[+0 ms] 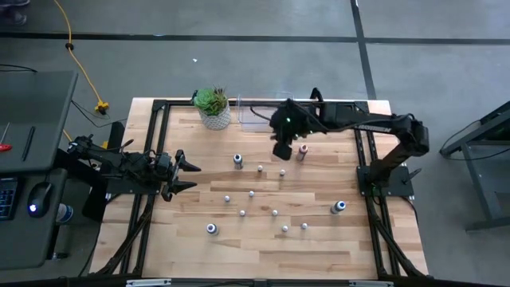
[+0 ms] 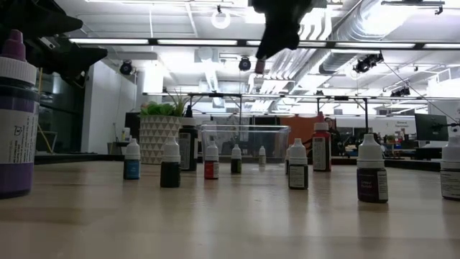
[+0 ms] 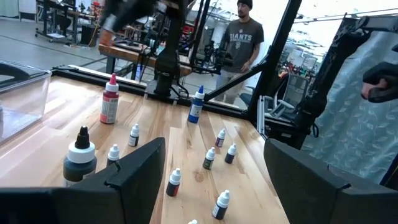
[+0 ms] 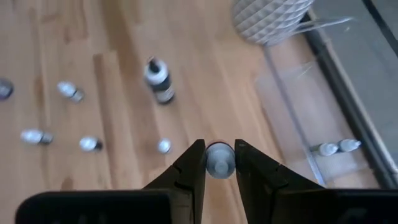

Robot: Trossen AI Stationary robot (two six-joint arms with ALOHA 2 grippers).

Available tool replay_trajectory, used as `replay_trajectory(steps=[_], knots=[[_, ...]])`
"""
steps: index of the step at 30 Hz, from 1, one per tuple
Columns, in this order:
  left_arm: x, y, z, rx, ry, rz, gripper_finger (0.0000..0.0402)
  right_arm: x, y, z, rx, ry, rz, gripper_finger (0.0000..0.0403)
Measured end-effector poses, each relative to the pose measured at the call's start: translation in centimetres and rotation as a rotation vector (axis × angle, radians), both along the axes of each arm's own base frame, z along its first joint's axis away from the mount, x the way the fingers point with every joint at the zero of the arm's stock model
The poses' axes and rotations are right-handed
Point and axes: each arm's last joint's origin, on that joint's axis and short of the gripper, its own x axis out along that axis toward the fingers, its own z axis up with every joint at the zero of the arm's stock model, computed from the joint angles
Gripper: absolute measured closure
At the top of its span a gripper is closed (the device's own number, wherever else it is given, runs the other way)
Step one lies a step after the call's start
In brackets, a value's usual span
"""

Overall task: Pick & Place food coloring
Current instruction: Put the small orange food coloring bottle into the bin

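The food coloring bottles stand scattered on their bases over the wooden table point(image 1: 319, 239). Most are tiny with whitish caps point(image 1: 251, 194). Bigger ones have red, blue, purple or black tips point(image 1: 339, 207). My right gripper point(image 1: 283, 148) hangs high over the table's far middle, near the clear bin point(image 1: 259, 113), shut on one tiny bottle point(image 4: 219, 160). The low view shows that gripper point(image 2: 267, 50) at the picture's top. My left gripper point(image 1: 194, 175) waits open at the table's left side, level, touching nothing. My right gripper pinches the tiny bottle between its two fingertips point(image 4: 194, 163), one on each side of it up by the whitish cap point(image 4: 219, 163). The fingers slant down from the table's right. The bottle is lifted high clear of the table, its lower end point(image 2: 259, 66) showing below the fingers.
Two tiny bottles point(image 4: 336, 148) lie inside the clear bin at the far edge. The potted plant point(image 1: 213, 108) stands to the bin's left. A person point(image 3: 245, 37) stands beyond the table's right side. Black frame rails point(image 1: 366, 151) run along the table's edges.
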Motion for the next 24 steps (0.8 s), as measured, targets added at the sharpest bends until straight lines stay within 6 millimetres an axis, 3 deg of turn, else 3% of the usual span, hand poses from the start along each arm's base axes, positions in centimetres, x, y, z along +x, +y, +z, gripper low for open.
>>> replay_trajectory(steps=[4,10,19,24], knots=[[0.0,0.0,0.0,0.000,0.000,0.000,0.0130,1.3,-2.4,0.7,-0.007,0.023,-0.043,0.0332],[0.0,0.0,0.0,0.000,0.000,0.000,0.0130,3.0,-7.1,0.2,-0.010,0.119,-0.105,0.0332],[0.0,0.0,0.0,0.000,0.000,0.000,0.0130,3.5,-14.7,-4.8,0.037,0.235,-0.241,0.0332],[0.0,0.0,0.0,0.000,0.000,0.000,0.0130,2.9,-16.8,-7.4,0.079,0.292,-0.302,0.0332]])
